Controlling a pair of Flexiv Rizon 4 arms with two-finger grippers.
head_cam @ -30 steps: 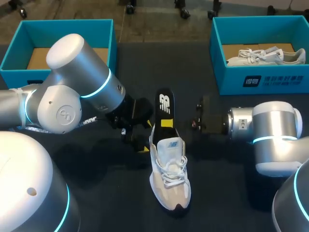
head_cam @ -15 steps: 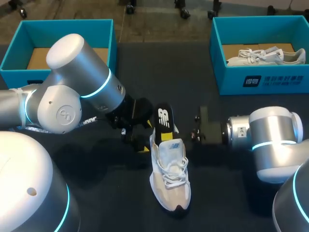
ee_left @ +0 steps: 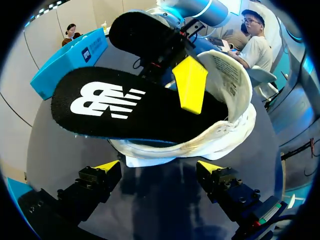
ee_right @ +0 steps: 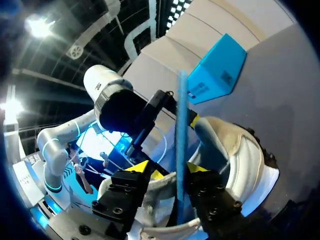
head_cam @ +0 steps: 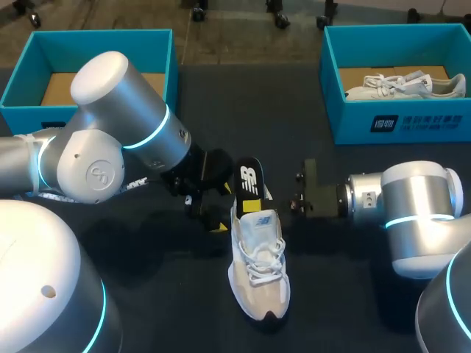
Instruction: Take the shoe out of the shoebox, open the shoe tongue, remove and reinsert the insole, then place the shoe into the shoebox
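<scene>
black foam insole [head_cam: 249, 182], logo face up: edge-on between your right jaws, which are opening to let it go, one yellow fingertip [ee_left: 190, 82] above its top face and the other under it. its forward end lies inside the mouth of the shoe [head_cam: 259, 272], and its logo end juts out past the heel. white and beige shoe: upright on the dark tabletop [head_cam: 331, 294], between the two arms and out of any box, with the toe pointing toward the robot. left jaws: released, fingertips [ee_left: 107, 166] spread wide and grasping nothing. they sit just beside the heel, with a gap showing between the tips and the collar. teal shoebox [head_cam: 96, 44]: far left corner, bare brown floor. second teal box [head_cam: 397, 118]: far right, with white shoes inside. you cannot tell from here which box this shoe belongs to. step in hand, as judged: the insole stage, probably reinsertion, since the insole is half seated. next move calls for sliding the insole forward and down toward the toe while keeping it flat. brace the heel with your left jaws so the shoe does not skid. finish opening the right jaws before they foul the collar. boxing the shoe is not yet begun.
</scene>
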